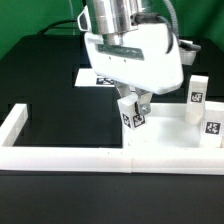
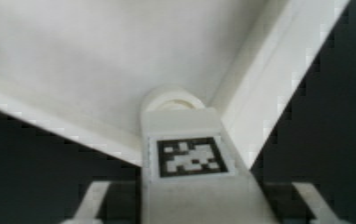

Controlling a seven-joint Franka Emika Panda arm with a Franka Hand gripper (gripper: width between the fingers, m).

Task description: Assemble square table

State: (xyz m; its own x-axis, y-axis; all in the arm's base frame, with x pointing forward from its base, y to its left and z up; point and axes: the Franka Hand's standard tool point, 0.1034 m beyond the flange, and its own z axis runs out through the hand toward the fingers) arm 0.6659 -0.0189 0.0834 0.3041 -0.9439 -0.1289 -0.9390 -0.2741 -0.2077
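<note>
Claw point(image 1: 134, 108) fingertips hidden behind leg block point(image 1: 131, 113); wrist view blurred; tabletop point(image 1: 172, 135) partly hidden by arm.

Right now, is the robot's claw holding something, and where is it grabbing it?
Yes. The gripper holds a white table leg upright, its fingers pinching the two sides near the top end, by the black-and-white tag.

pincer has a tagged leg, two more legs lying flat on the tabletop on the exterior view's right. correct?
Not quite. The pincer does grip a tagged leg, but the other two legs stand upright on the tabletop, as the exterior view shows.
</note>
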